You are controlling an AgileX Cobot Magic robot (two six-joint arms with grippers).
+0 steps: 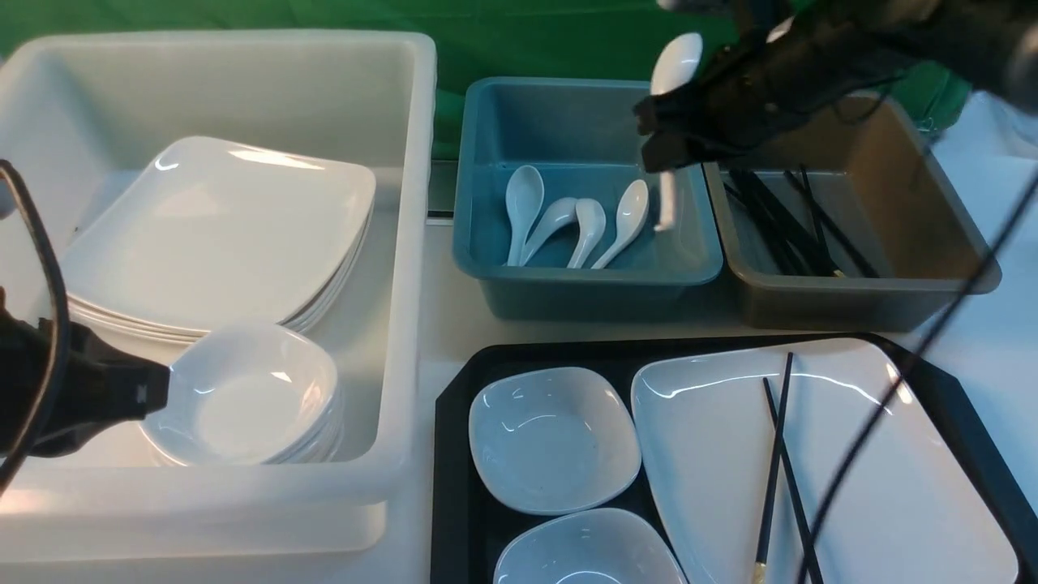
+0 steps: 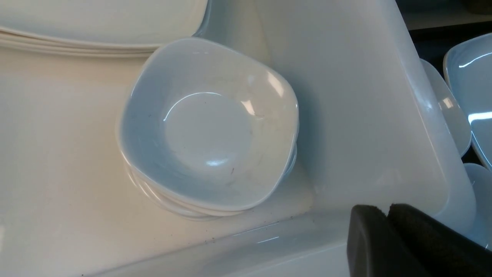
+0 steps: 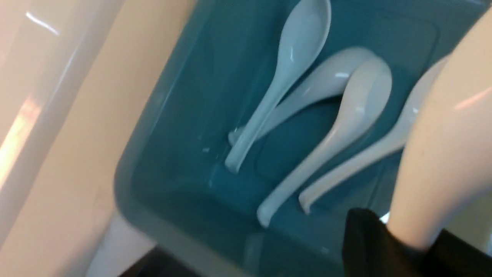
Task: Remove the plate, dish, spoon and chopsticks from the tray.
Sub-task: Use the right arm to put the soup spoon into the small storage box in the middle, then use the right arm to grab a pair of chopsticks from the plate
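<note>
My right gripper (image 1: pixel 654 136) is shut on a white spoon (image 1: pixel 676 63), which hangs almost upright over the blue tub (image 1: pixel 584 280), bowl up and handle down. In the right wrist view the spoon (image 3: pixel 442 146) rises from between the jaws of the right gripper (image 3: pixel 410 243). The black tray (image 1: pixel 451 454) at the front carries the large white plate (image 1: pixel 876 487), with the black chopsticks (image 1: pixel 774 454) lying across it. Beside the plate sit one small dish (image 1: pixel 551 438) and a second dish (image 1: pixel 588 551). My left gripper (image 1: pixel 165 393) (image 2: pixel 387 211) is shut and empty, by the white tub's near wall.
The big white tub (image 1: pixel 405 268) holds stacked plates (image 1: pixel 219 235) and stacked small dishes (image 1: pixel 251 397) (image 2: pixel 209 127). Several spoons (image 1: pixel 576 223) (image 3: pixel 319 127) lie in the blue tub. A brown tub (image 1: pixel 932 276) to its right holds black chopsticks (image 1: pixel 778 219). A black cable (image 1: pixel 892 405) hangs across the tray's right side.
</note>
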